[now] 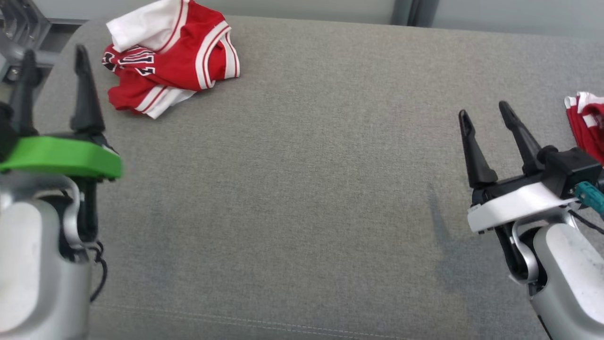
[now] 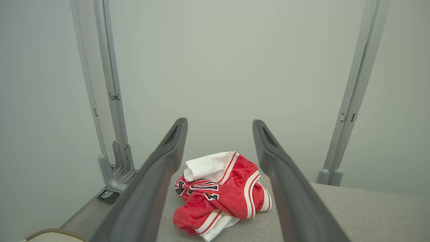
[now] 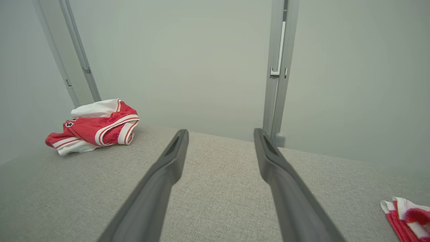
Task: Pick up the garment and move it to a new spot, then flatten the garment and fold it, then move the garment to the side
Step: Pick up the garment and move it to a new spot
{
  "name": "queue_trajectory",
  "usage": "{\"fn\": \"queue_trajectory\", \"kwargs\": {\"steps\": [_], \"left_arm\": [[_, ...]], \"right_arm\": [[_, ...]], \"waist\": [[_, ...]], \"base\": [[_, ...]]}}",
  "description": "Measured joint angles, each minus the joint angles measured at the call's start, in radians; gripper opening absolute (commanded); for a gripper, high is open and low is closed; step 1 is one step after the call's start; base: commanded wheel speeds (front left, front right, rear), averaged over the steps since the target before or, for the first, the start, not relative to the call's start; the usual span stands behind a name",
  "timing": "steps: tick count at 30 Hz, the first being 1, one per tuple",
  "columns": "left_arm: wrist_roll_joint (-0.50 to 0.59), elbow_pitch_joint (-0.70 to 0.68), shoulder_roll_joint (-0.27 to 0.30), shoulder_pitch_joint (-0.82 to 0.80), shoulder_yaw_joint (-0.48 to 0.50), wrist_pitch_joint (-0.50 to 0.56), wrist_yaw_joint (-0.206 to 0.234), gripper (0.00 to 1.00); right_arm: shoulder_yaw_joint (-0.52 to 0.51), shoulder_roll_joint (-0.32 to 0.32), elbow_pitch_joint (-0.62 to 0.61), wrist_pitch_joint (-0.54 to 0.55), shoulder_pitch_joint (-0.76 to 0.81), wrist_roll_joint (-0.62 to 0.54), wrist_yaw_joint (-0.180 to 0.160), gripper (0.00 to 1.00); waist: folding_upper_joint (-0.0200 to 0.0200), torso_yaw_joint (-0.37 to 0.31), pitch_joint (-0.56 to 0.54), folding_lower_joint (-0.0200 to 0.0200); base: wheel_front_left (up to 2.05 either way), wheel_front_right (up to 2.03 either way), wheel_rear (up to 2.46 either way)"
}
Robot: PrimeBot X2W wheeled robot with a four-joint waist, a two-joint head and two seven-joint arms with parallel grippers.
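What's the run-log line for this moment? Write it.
stage: pre-pickup | garment: crumpled, far left on grey surface | left gripper: open, empty, short of garment | right gripper: open, empty | second red cloth: right edge

1. Looked like a robot lab or test booth.
2. Plain pale grey wall panels [image 2: 218, 60] closed the far side.
3. Bare metal frame posts [image 3: 276, 101] stood far left and far right.
4. Grey fabric surface [image 1: 306, 189] served as the workbench.

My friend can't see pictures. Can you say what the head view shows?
A crumpled red and white jersey lies far left on a grey fabric surface. The left gripper and right gripper are open and empty. Another red cloth peeks in at the right.
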Motion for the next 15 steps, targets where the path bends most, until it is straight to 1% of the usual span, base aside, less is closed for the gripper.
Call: {"fn": "queue_trajectory", "kwargs": {"steps": [3,6,7,12,15], "left_arm": [[-0.034,0.027,0.017,-0.096,0.045,0.063,0.000,1.00],[-0.108,0.073,0.019,-0.157,0.085,0.138,0.000,1.00],[-0.115,0.103,0.042,-0.188,0.102,0.179,0.000,1.00],[-0.115,0.168,0.147,-0.264,0.169,0.272,0.001,1.00],[-0.123,0.197,0.181,-0.299,0.214,0.306,0.001,1.00]], "right_arm": [[-0.008,-0.013,-0.030,0.003,-0.037,-0.016,0.000,1.00],[-0.020,-0.021,-0.063,0.010,-0.071,-0.024,0.000,1.00],[-0.023,-0.024,-0.085,0.014,-0.086,-0.028,0.000,1.00],[-0.024,-0.037,-0.138,0.033,-0.104,-0.049,0.000,1.00],[-0.025,-0.055,-0.177,0.042,-0.115,-0.060,0.000,1.00]], "waist": [[0.0000,-0.025,0.032,0.0000],[0.0000,-0.053,0.065,0.0000],[0.0000,-0.073,0.087,0.0000],[0.0000,-0.127,0.147,0.0001],[0.0000,-0.158,0.185,0.0000]], "base": [[0.00,0.00,0.00],[0.00,0.00,0.00],[0.00,0.00,0.00],[0.00,0.00,0.00],[0.00,0.00,0.00]]}}
